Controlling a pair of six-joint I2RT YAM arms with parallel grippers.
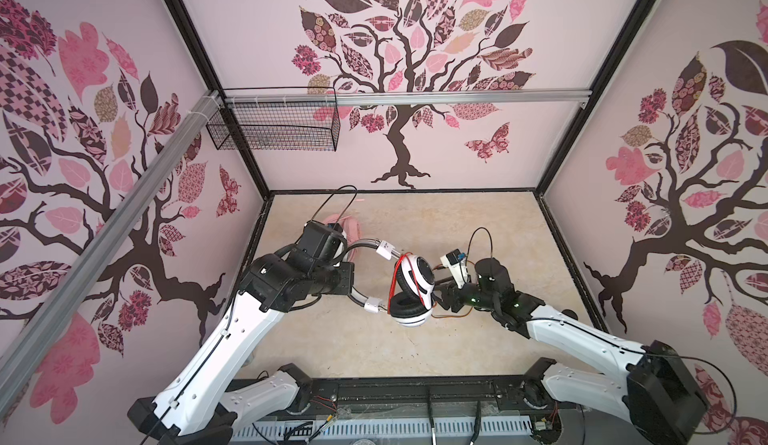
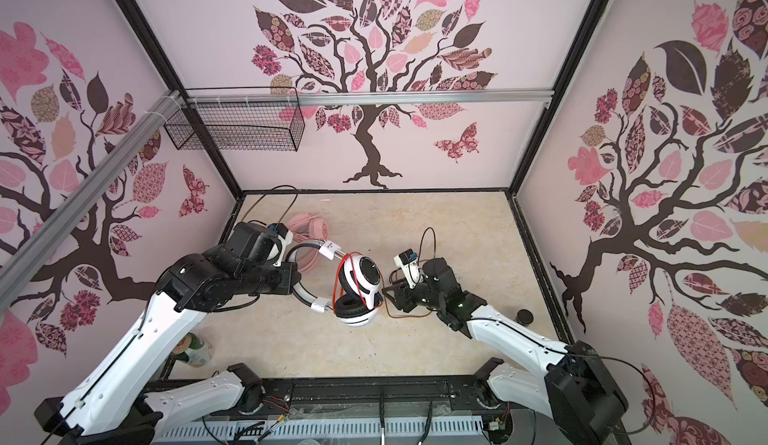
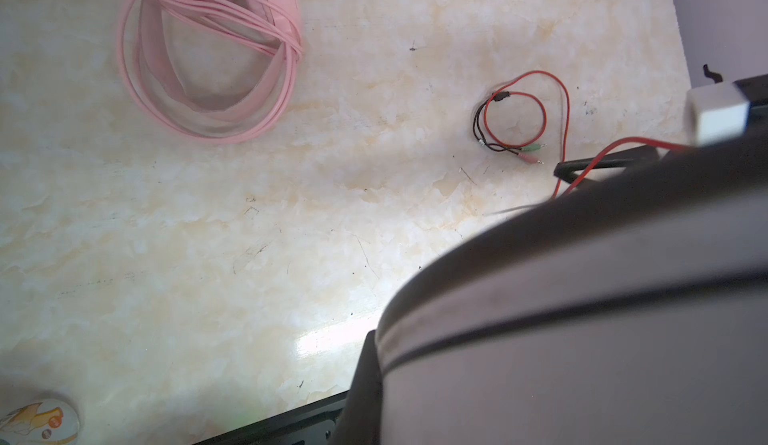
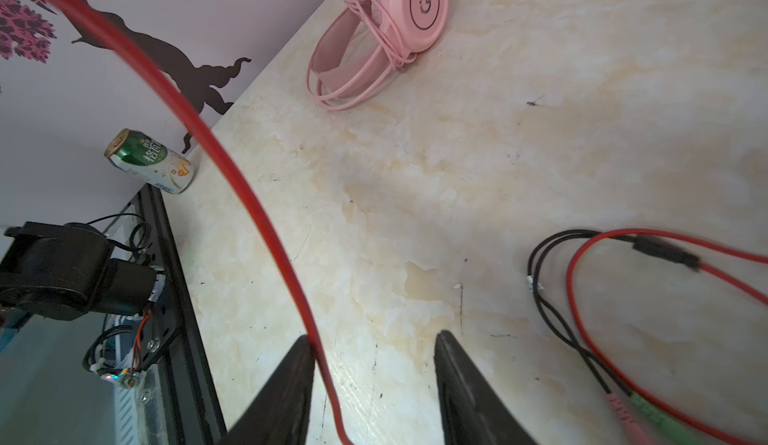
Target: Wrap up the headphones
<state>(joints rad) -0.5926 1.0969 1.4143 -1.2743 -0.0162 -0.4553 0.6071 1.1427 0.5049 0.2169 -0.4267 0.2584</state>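
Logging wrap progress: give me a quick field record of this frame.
pink headset: on table, cable wrapped round it
white headset: band held in left pincer
red cable: partly wound on white headset, plug end loose on table
right pincer: open, red cable running between its jaws

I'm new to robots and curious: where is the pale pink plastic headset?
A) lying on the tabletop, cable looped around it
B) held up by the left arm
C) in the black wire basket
A: the pale pink plastic headset lies on the cream marbled tabletop, its pink cable looped around it.
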